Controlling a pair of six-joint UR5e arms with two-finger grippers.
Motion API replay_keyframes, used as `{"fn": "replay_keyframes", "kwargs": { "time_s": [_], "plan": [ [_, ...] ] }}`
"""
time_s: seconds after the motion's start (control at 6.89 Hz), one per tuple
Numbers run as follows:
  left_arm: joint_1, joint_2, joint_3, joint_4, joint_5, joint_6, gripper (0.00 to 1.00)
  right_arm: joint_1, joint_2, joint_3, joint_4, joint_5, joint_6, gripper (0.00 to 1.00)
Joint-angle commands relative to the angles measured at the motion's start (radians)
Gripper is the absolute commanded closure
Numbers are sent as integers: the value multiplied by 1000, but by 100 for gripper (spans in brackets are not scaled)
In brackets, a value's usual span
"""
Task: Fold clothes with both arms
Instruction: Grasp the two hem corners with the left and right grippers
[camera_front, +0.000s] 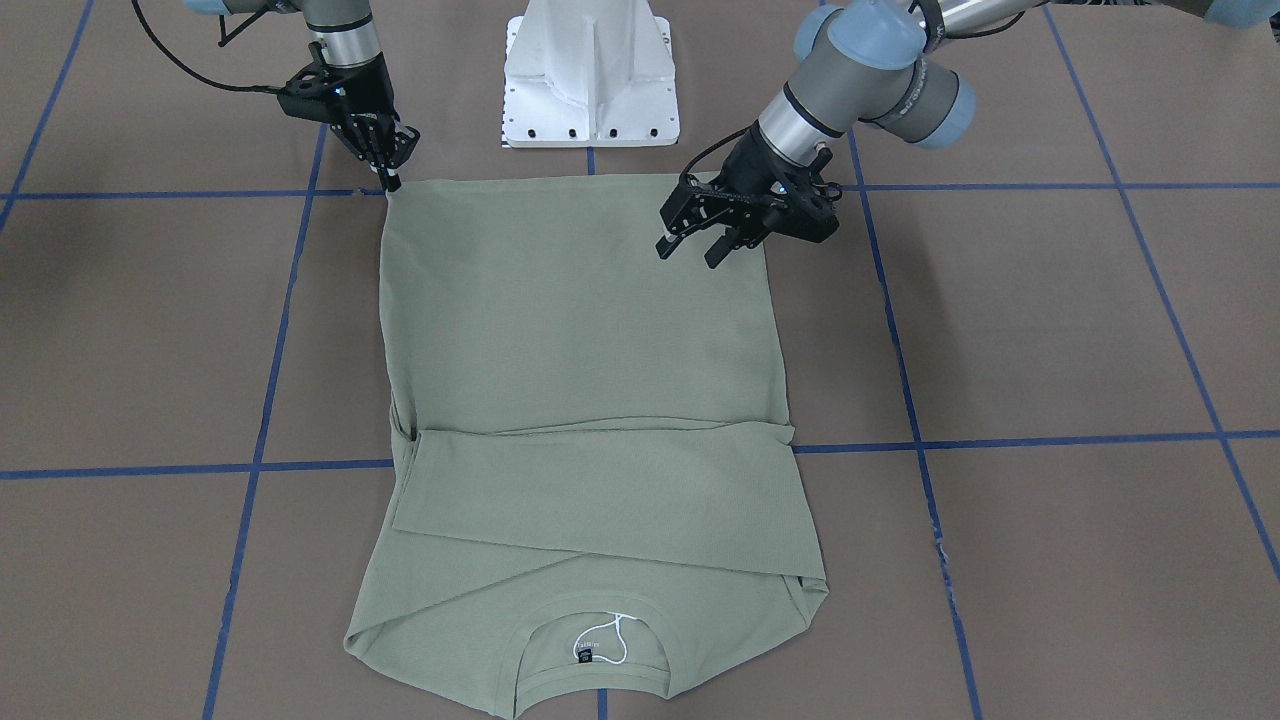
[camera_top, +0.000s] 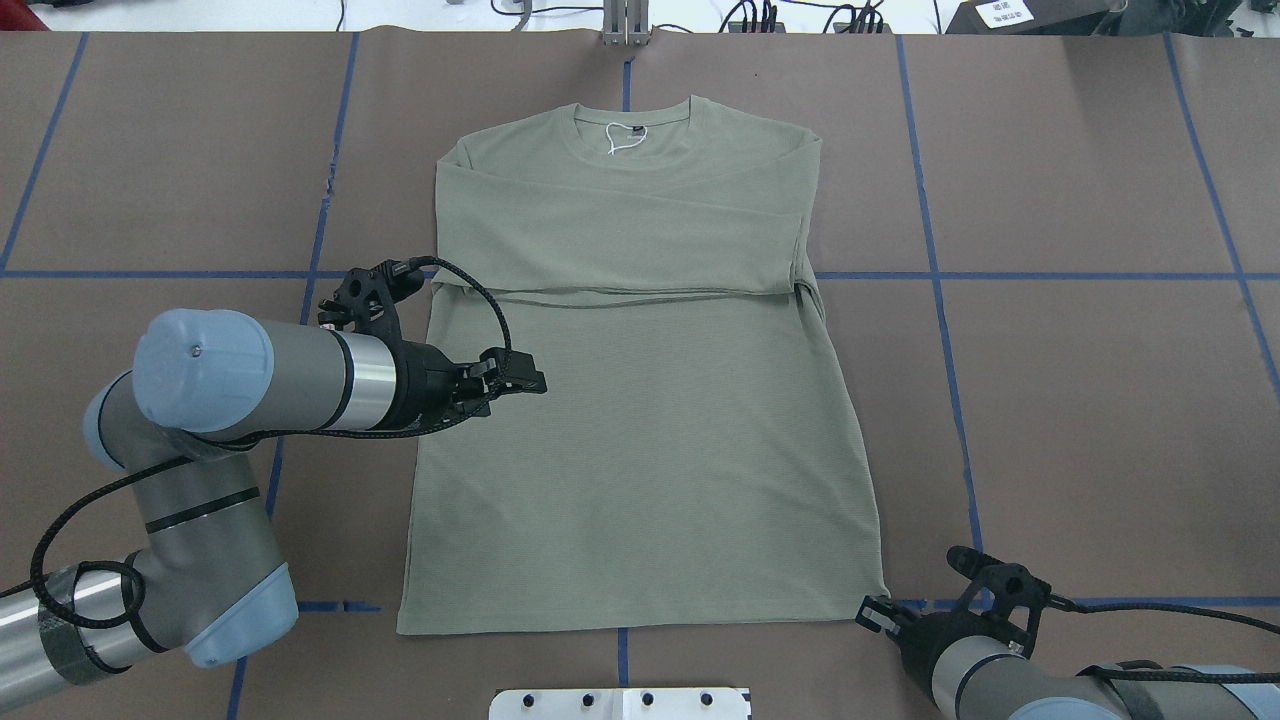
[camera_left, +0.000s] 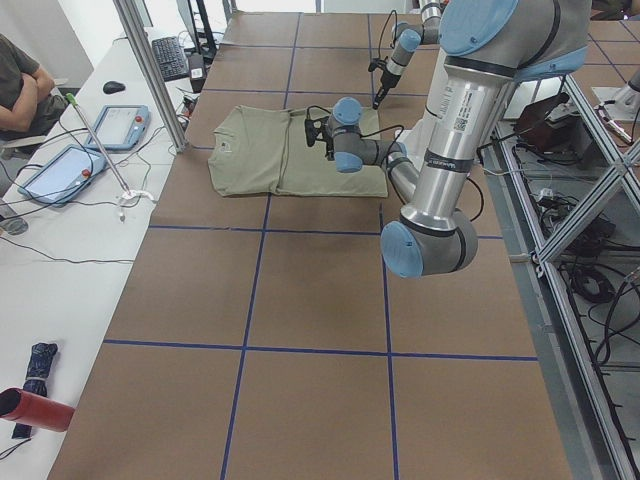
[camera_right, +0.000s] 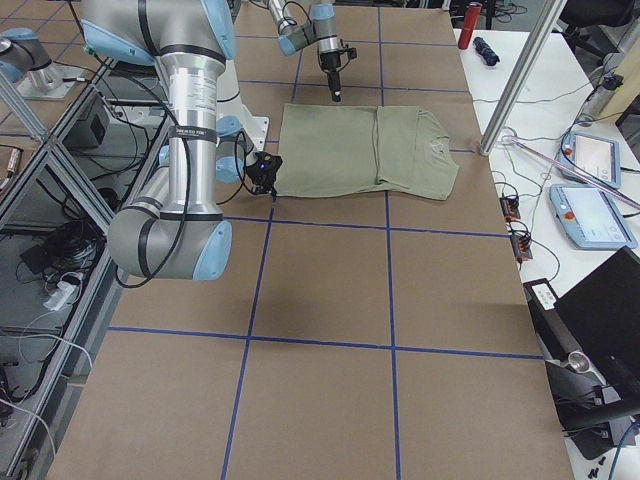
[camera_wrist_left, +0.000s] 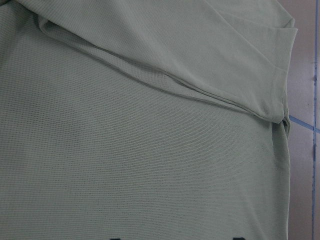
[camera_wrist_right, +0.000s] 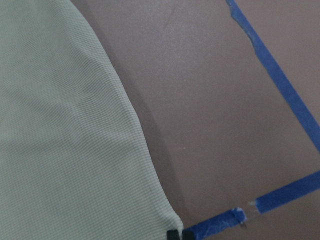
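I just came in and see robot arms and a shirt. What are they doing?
A robot is folding a green shirt on the table. Its sleeves are already folded across the chest. The right gripper is closed at one bottom corner; whether it pinches cloth is unclear. The left gripper is open, over the shirt near the other corner.

the shirt (camera_top: 640, 430) lies flat in the middle of the table (camera_top: 1080, 400), neck on the far side from the base (camera_front: 590, 80), bottom edge near it. the sleeves (camera_top: 620, 245) lie across the chest. the left end effector (camera_front: 688, 255) is over the shirt's left side. the right end effector (camera_front: 391, 182) is at its bottom right corner.
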Motion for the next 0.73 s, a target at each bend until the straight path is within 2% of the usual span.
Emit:
{"fn": "replay_keyframes", "kwargs": {
  "time_s": [0.0, 0.15, 0.29, 0.44, 0.58],
  "plan": [
    [16, 42, -33, 33, 3, -51, 20, 7, -17, 72, -3, 6, 0, 100],
    [41, 39, -59, 155, 17, -111, 20, 7, -16, 81, -14, 9, 0, 100],
    [83, 44, -123, 316, 79, -122, 20, 5, -19, 98, -28, 23, 1, 100],
    [154, 56, -207, 483, 136, -212, 20, 5, -19, 104, -31, 29, 3, 100],
    [246, 62, -240, 548, 182, -310, 20, 5, -19, 104, -31, 29, 3, 100]
  ]
}}
